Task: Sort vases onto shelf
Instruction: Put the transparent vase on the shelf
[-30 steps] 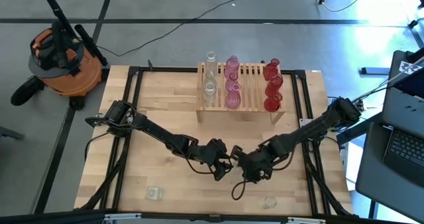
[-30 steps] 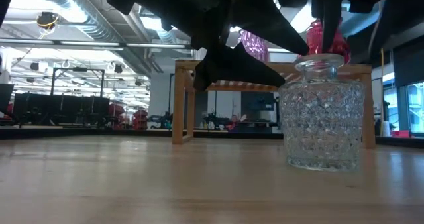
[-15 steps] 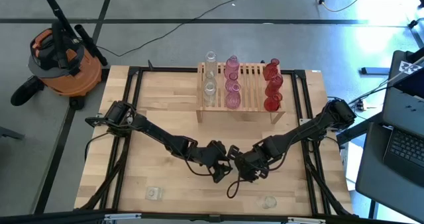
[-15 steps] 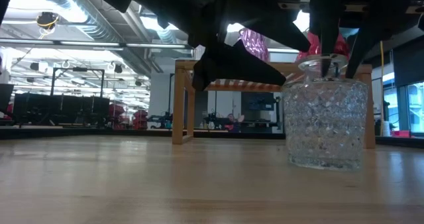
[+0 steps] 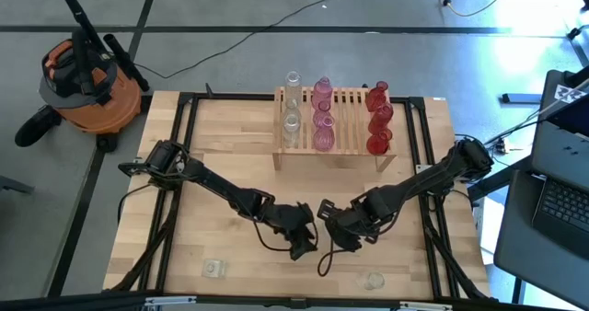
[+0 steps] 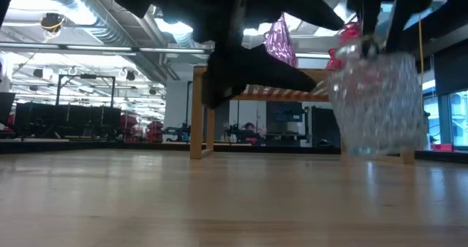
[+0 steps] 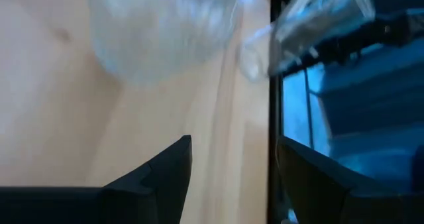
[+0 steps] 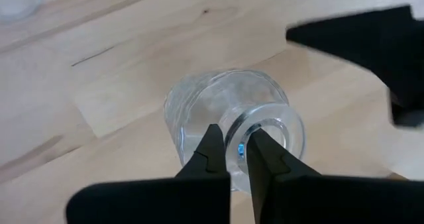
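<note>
A clear cut-glass vase [image 6: 376, 101] hangs just above the table's near middle, with my right gripper [image 8: 236, 154] shut on its mouth. My left gripper [image 7: 232, 168] stands open right beside it on the left [image 5: 302, 245], fingers level with the vase [image 7: 159, 32] and touching nothing. The wooden shelf [image 5: 336, 150] stands at the far middle, with clear vases [image 5: 292, 118], pink vases [image 5: 322, 118] and red vases [image 5: 377, 120] upright in rows on its slats. One more clear vase stands near the table's front edge. My right gripper pinches the vase's rim [image 8: 240, 139] between its two fingers, one finger [image 8: 264, 156] inside the mouth and one [image 8: 211, 154] outside on the neck. The fingers come from above, pointing steeply down. The vase hangs below them, slightly tilted, lifted clear of the table.
An orange shop vacuum [image 5: 87, 81] stands off the table's far left corner and a laptop [image 5: 561, 201] sits to the right. A dark cable [image 5: 325, 260] loops from my right gripper's wrist. Bare tabletop [image 5: 230, 145] lies left of the shelf.
My right gripper has shut on the vase's rim and gone up, lifting the vase clear of the table and tipping it a little. My left gripper has turned at the wrist beside it and stayed open.
</note>
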You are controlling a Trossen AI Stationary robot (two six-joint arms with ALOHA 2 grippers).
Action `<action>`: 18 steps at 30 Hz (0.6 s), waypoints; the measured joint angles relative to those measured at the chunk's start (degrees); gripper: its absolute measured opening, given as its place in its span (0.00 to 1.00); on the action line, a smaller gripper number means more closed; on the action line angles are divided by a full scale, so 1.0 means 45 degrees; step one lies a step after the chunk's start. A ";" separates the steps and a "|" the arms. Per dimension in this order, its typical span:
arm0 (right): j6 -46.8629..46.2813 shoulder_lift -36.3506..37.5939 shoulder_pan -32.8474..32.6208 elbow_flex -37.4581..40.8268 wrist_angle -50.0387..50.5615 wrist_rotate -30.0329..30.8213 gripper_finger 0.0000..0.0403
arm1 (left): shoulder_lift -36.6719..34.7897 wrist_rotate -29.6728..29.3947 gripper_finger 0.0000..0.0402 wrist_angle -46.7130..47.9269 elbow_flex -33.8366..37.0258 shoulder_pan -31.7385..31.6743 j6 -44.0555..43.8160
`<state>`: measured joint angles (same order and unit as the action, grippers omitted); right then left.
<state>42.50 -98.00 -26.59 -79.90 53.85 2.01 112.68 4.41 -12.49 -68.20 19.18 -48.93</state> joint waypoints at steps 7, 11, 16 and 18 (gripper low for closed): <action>-0.0210 0.0000 0.0018 -0.2135 0.1880 0.0473 0.00 | -0.0455 0.0945 0.49 0.1649 0.0000 -0.0053 0.0480; -0.0939 0.0005 0.0182 -0.4040 0.3719 0.0967 0.00 | -0.1426 0.1036 0.46 0.3817 0.0000 -0.0276 0.1589; -0.2201 0.0025 0.0773 -0.7135 0.6185 0.2175 0.00 | -0.3014 -0.0315 0.42 0.6855 0.0000 -0.0457 0.2714; -0.2757 0.0044 0.1187 -0.8375 0.7041 0.2836 0.00 | -0.3624 -0.1221 0.41 0.7776 0.0000 -0.0452 0.3078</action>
<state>30.10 -97.80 -21.25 -117.58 85.54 14.77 96.37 -1.08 22.50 -68.20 17.15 -35.08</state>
